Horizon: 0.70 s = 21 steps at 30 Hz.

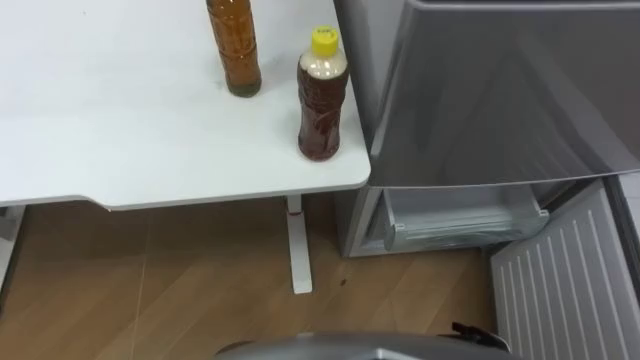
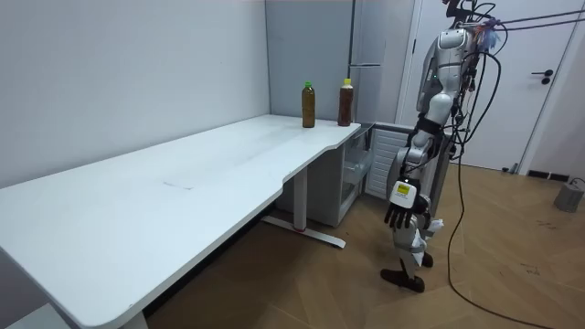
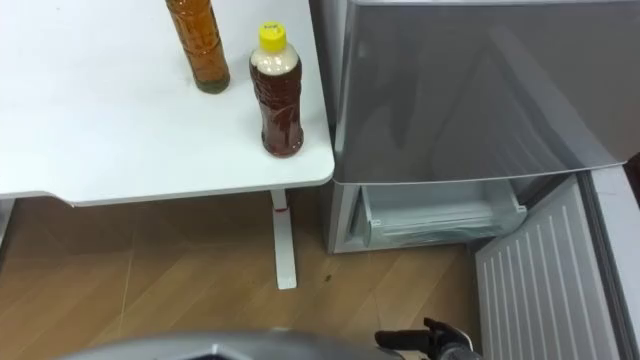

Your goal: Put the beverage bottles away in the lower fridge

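The white table is closest in the left eye view, its corner just beside the grey fridge. Near that corner stands a yellow-capped bottle of brown tea, upright. A little behind it to the left is a second bottle of amber drink, its top cut off by the frame. Nothing touches either one. Below the fridge's closed upper door the lower compartment is open, with a pale drawer showing inside. The ribbed lower door stands wide over the wooden floor. In the room view the robot stands upright at the table's far corner, in front of the fridge, and the second bottle shows a green cap. The robot's left hand hangs by its thigh, fingers loose and pointing down, empty, well apart from both bottles. In the right eye view a dark bit of the right hand pokes in at the bottom edge; how it is held I cannot tell.
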Available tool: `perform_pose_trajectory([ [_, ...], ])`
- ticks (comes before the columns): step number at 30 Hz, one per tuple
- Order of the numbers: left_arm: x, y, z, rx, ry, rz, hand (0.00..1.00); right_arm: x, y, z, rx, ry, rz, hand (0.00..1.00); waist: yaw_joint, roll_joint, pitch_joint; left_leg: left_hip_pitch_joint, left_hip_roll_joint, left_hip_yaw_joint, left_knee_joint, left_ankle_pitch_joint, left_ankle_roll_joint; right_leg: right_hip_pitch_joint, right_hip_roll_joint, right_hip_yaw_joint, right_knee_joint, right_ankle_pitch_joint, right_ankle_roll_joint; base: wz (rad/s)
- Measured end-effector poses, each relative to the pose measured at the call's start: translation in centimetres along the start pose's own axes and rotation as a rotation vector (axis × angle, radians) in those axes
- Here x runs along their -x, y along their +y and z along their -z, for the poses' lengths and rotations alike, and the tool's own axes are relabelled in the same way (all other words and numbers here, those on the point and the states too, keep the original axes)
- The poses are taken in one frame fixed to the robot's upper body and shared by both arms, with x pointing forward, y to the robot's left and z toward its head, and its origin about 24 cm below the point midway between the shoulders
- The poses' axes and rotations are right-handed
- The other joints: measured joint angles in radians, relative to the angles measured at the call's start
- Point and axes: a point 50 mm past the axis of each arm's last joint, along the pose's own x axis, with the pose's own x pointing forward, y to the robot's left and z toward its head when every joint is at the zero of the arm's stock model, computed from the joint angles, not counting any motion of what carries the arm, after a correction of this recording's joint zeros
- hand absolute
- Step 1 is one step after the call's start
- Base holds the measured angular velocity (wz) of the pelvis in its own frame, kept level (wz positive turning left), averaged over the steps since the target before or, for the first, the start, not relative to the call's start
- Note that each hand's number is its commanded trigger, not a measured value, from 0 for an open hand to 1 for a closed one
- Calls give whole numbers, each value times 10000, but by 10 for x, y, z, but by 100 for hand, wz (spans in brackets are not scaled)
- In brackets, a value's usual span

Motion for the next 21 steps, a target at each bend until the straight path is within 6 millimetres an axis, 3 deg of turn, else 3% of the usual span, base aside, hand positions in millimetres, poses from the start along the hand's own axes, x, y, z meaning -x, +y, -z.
perform_pose_trajectory([
  [21, 0, -1, 2, 1572, 11, -91, 0, 0, 0, 2, -265, 71, -67, 0, -45, -56, 29, -31, -74, -144, -6, -27, 6, 129, -15, -133, -39, -26, 27, 2],
])
